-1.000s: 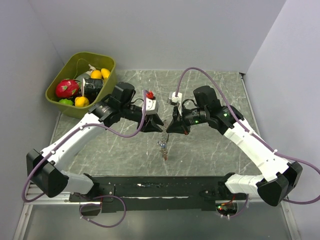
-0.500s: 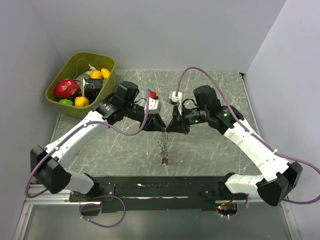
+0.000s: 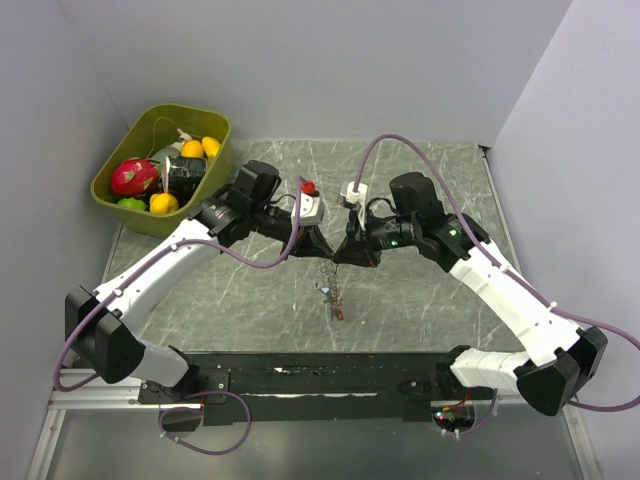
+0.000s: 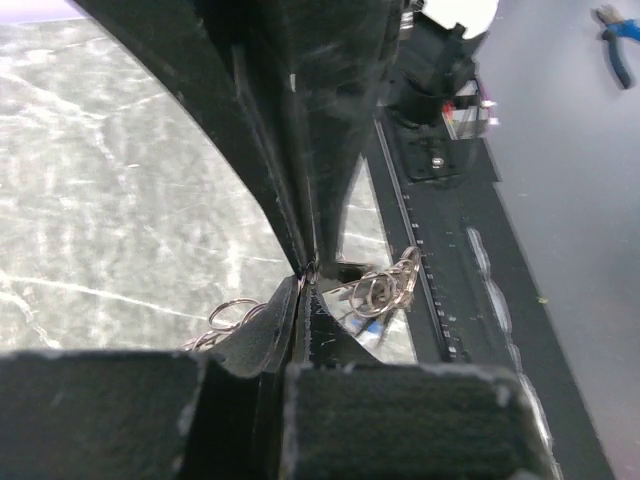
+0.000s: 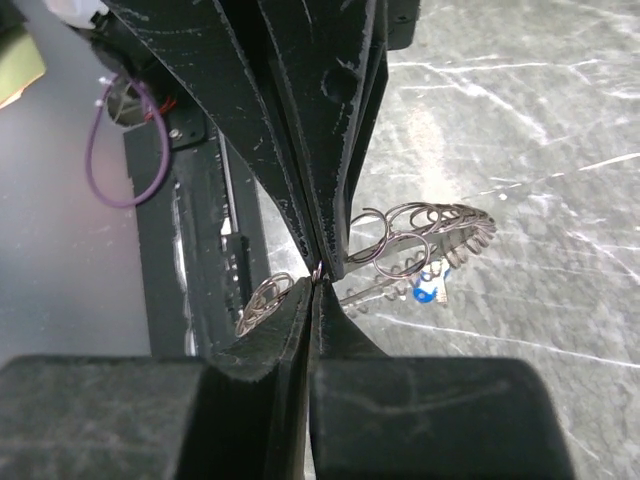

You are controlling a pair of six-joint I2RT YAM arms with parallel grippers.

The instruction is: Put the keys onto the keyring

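My two grippers meet tip to tip above the middle of the table. The left gripper (image 3: 324,254) (image 4: 305,274) is shut on the thin wire of the keyring (image 3: 327,289). The right gripper (image 3: 346,256) (image 5: 315,276) is shut on the same wire from the opposite side. The keyring's bunch of small silvery rings and keys (image 4: 386,289) (image 5: 420,234) hangs off the pinch point to both sides. A blue-headed key (image 5: 430,291) dangles under the bunch in the right wrist view. A red-headed key (image 3: 340,313) hangs lowest in the top view.
A green bin (image 3: 215,128) of fruit and a dark cup stands at the table's far left corner. The black mounting rail (image 3: 320,375) runs along the near edge. Blue-handled pliers (image 4: 616,30) lie off the table, beyond the rail.
The left gripper has shut and slid right to meet the right gripper's tips. The hanging bunch with the red key has swung slightly right.
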